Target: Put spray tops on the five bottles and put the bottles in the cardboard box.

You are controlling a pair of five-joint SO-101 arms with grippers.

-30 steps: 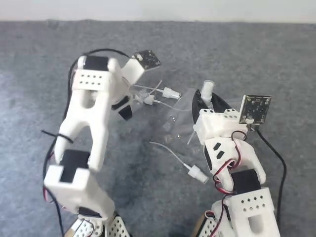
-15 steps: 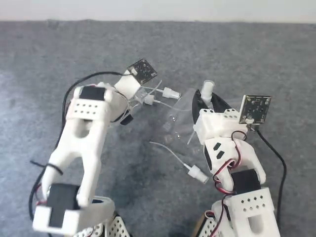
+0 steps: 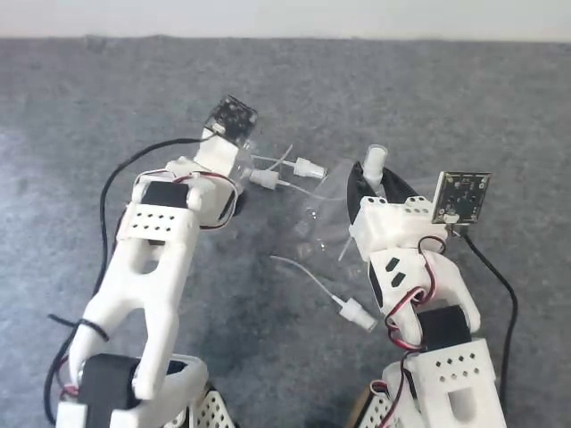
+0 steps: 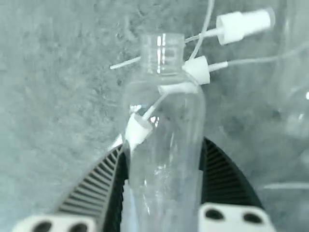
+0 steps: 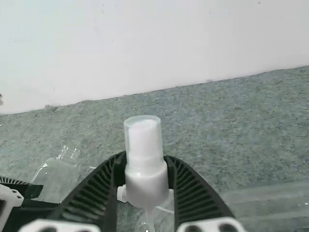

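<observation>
Grey carpet (image 3: pixel 71 107): one gripped bottle (image 4: pixel 164 135), one gripped spray top (image 5: pixel 143 159).

left hand (image 4: pixel 161 157), gripped bottle (image 4: pixel 164 106), shifted left

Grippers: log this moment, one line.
left gripper: shut on bottle | right gripper: shut on spray top | bottle uncapped | loose spray tops nearby

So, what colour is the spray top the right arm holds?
The top is white; right wrist view shows it best.
</observation>
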